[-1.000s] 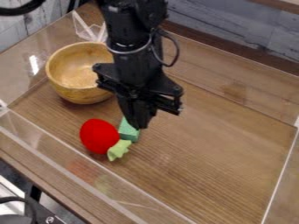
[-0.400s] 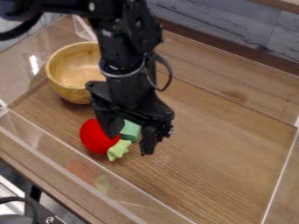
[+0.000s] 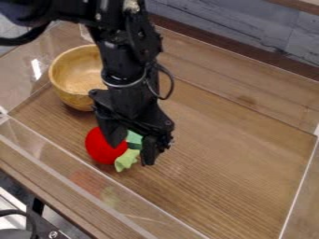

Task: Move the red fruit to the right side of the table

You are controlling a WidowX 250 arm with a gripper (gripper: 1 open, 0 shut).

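Observation:
The red fruit point(image 3: 99, 145) lies on the brown table point(image 3: 230, 159) near its front left, its light green leafy stem point(image 3: 129, 161) pointing right. My black gripper point(image 3: 130, 143) points straight down over the fruit's right side and stem. Its jaws are open, with one finger point(image 3: 114, 142) against the fruit and the other finger point(image 3: 155, 149) right of the stem. Nothing is held. The arm hides part of the fruit's right half.
A wooden bowl point(image 3: 77, 77) stands at the back left, just behind the arm. Clear acrylic walls point(image 3: 50, 154) edge the table on the front and sides. Bare wood stretches across the right half point(image 3: 249, 140).
The gripper has opened its jaws, moved left and sunk down around the fruit's stem side. The fruit has stayed in place.

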